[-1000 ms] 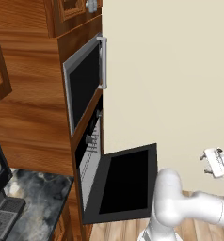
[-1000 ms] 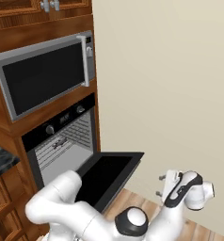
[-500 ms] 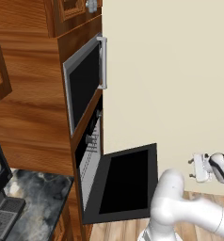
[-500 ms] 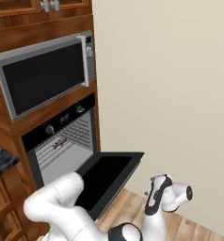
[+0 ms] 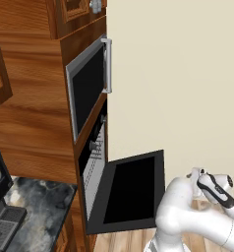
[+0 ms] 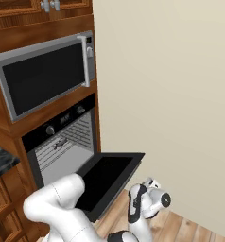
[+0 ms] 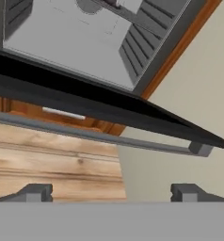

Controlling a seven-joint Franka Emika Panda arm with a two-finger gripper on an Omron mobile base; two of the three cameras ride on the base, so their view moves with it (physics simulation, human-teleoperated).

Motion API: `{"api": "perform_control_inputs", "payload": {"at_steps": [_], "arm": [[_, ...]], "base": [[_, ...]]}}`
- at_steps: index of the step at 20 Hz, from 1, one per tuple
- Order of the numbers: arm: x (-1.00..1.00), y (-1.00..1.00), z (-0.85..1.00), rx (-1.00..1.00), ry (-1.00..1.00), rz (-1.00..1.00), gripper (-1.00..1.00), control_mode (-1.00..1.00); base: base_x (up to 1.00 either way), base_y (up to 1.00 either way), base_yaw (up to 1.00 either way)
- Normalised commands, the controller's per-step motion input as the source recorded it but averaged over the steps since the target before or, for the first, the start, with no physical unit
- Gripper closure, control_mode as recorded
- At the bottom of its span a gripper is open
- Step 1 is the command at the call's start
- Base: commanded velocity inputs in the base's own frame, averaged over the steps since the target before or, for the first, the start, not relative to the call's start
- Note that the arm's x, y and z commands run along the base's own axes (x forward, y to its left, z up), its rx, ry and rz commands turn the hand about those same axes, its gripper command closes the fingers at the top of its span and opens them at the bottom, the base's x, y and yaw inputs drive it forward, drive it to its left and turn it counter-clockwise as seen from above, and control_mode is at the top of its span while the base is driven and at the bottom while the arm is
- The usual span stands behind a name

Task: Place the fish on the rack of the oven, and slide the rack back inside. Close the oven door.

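The black oven (image 6: 62, 124) stands in the wooden cabinet with its oven door (image 6: 107, 176) dropped flat open. The wire rack (image 6: 73, 140) lies within the cavity, and a small dark shape on it looks like the fish (image 6: 60, 142). My gripper (image 6: 136, 204) hangs low over the floor, just right of and below the door's front edge. In the hand view the gripper (image 7: 111, 193) is open and holds nothing, and it faces the door's silver bar handle (image 7: 100, 135) from in front. From the left base view the door (image 5: 131, 189) shows its broad dark face beside the gripper (image 5: 197, 179).
A silver-framed microwave (image 6: 43, 75) with a vertical handle sits above the oven. A cream wall (image 6: 171, 94) runs close on the right. Dark stone counter (image 5: 38, 206) with a small appliance lies to the left. Wooden floor (image 6: 190, 227) is below the hand.
The hand has swung lower and leftward, from out by the wall toward the front edge of the open door. Its jaws stayed open. Oven, door and rack have not moved.
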Motion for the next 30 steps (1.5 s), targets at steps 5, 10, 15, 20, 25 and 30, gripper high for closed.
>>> {"api": "perform_control_inputs", "payload": {"at_steps": [5,10,15,20,25,30], "arm": [[0.05,0.03,-0.65,0.01,0.01,0.0,-1.0,-1.0],[0.1,0.04,-0.58,0.09,0.01,0.0,-1.0,-1.0],[0.2,0.0,-0.49,0.28,0.04,0.05,-1.0,-1.0],[0.29,0.0,-0.69,0.29,0.03,0.09,-1.0,-1.0],[0.3,0.0,-0.8,0.25,0.01,0.09,-1.0,-1.0],[0.39,0.04,-1.0,0.16,0.0,0.04,-1.0,-1.0]], "base": [[0.0,0.0,0.0],[0.0,0.0,0.0],[0.0,0.0,0.0],[0.0,0.0,0.0],[0.0,0.0,0.0],[0.0,0.0,0.0]]}}
